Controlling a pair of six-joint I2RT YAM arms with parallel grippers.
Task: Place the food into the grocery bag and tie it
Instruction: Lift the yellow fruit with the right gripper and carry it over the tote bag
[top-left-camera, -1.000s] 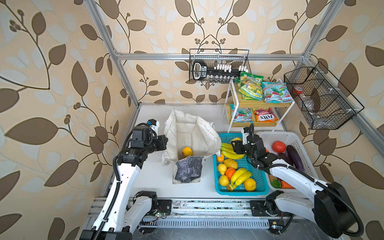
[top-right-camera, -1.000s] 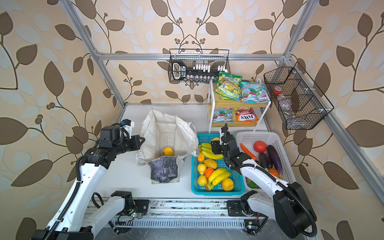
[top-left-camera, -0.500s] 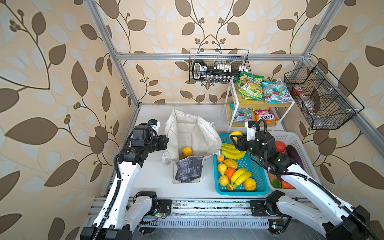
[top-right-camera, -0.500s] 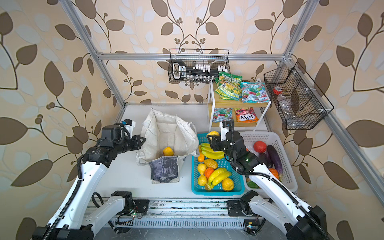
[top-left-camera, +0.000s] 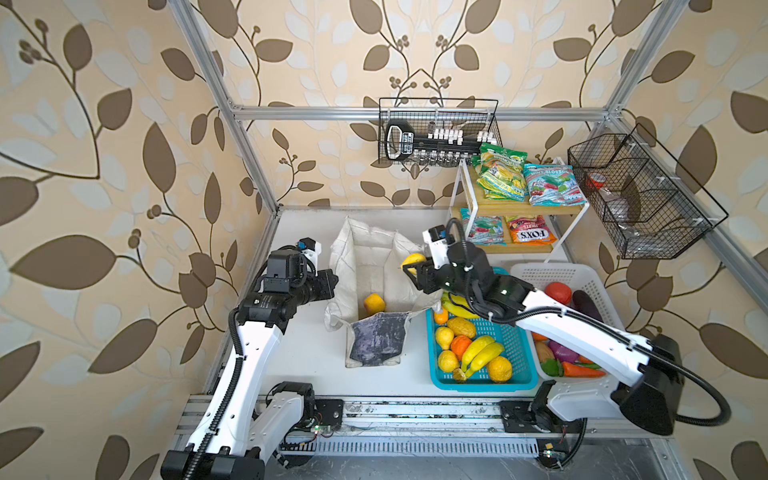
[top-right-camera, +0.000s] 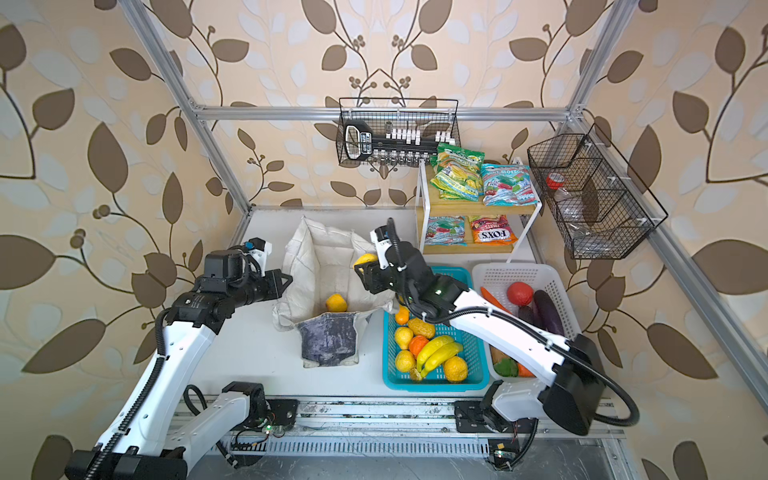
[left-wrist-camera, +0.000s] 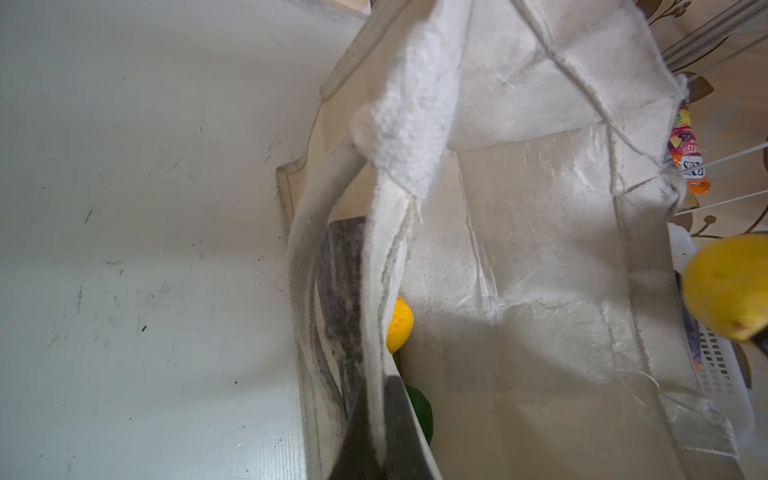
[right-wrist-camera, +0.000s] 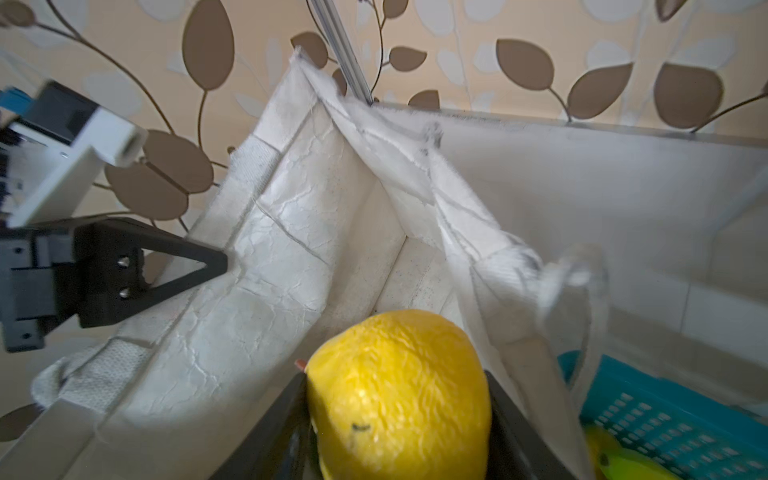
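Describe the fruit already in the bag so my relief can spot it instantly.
Find the off-white bag mid-table, beside the turquoise basket. Deep inside, beside its grey panel, lies a round yellow-orange fruit. Unlike the yellow fruit gripped by the right gripper at the rim, it lies loose and untouched.

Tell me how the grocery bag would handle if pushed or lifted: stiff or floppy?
Likely floppy: the grocery bag shows creased, sagging walls, and its dark panel droops onto the table. Its mouth is probably open only because the left pincer pinches the rim. Pushed, it would likely crumple rather than slide.
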